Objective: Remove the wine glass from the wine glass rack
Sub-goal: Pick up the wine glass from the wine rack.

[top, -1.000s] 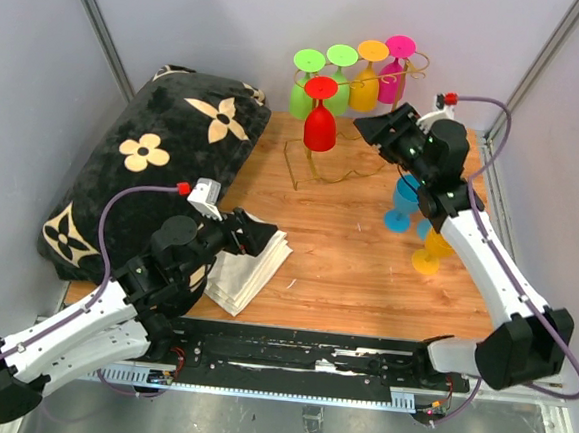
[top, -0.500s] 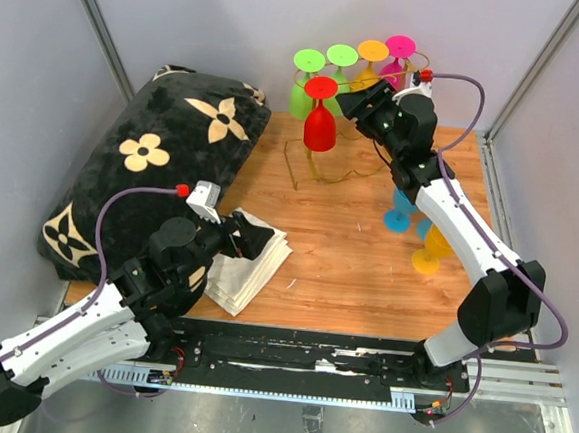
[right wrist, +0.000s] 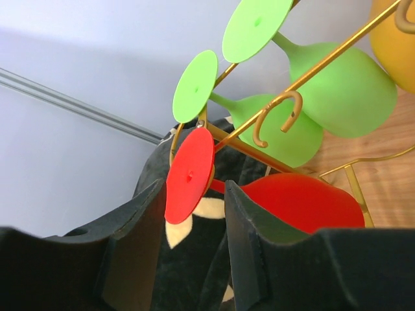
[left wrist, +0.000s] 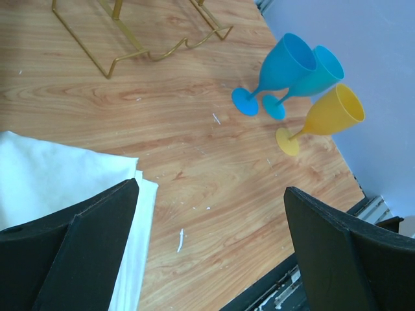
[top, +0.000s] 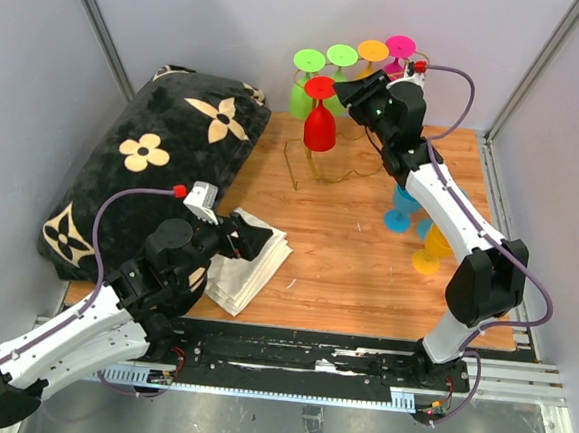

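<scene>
Your R gripper (right wrist: 193, 194) is half-open, straddling the foot of the red wine glass (right wrist: 305, 201), which hangs inverted on the gold wine glass rack (left wrist: 81, 43); can't tell if touching. L gripper (left wrist: 211, 194) is wide open, empty, over white napkins (left wrist: 52, 175).

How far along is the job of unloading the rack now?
Partly done: two blue glasses and a yellow glass stand on the table. In hand: the right gripper brackets the foot of the red glass, not clearly gripping it. Left: closing on it and lifting it off the wine glass rack.
</scene>
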Robot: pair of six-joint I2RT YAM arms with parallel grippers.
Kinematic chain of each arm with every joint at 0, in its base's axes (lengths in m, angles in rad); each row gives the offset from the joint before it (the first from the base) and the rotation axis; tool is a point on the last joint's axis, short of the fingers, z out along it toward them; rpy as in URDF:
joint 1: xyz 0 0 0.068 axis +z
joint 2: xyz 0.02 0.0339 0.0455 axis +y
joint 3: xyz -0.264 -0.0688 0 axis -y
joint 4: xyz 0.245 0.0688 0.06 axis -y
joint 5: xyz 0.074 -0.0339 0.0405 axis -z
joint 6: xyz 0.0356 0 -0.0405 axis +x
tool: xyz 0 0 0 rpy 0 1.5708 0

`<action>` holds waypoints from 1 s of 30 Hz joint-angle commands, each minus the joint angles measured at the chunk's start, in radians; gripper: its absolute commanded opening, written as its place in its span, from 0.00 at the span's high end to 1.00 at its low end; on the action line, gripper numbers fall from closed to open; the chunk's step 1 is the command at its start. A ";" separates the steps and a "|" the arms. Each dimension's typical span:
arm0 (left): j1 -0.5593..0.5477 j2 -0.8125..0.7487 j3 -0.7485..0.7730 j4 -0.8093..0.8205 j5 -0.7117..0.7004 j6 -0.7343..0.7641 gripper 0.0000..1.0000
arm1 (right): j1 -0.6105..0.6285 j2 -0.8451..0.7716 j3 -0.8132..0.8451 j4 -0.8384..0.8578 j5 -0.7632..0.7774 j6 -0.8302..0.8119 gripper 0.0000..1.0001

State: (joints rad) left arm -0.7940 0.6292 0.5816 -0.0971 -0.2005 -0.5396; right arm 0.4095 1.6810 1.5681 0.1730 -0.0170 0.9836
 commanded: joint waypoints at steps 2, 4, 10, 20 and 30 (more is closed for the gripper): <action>0.004 -0.012 0.003 0.000 -0.005 0.003 0.00 | 0.011 0.032 0.066 0.013 0.017 0.024 0.62; 0.005 -0.015 0.003 -0.003 -0.008 0.001 0.00 | 0.012 0.046 0.088 -0.005 0.017 0.022 0.62; 0.005 -0.019 -0.007 0.002 -0.011 0.000 0.00 | 0.009 0.072 0.115 -0.036 0.016 0.028 0.62; 0.005 -0.019 -0.009 0.001 -0.014 0.006 0.00 | 0.008 0.099 0.139 -0.027 0.001 0.033 0.70; 0.005 -0.021 -0.021 0.007 -0.013 0.000 0.00 | 0.007 0.106 0.163 -0.043 -0.009 0.018 0.74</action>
State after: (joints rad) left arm -0.7940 0.6212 0.5751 -0.1078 -0.2050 -0.5400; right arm 0.4095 1.7866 1.6947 0.1299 -0.0208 1.0126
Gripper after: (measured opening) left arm 0.994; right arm 0.272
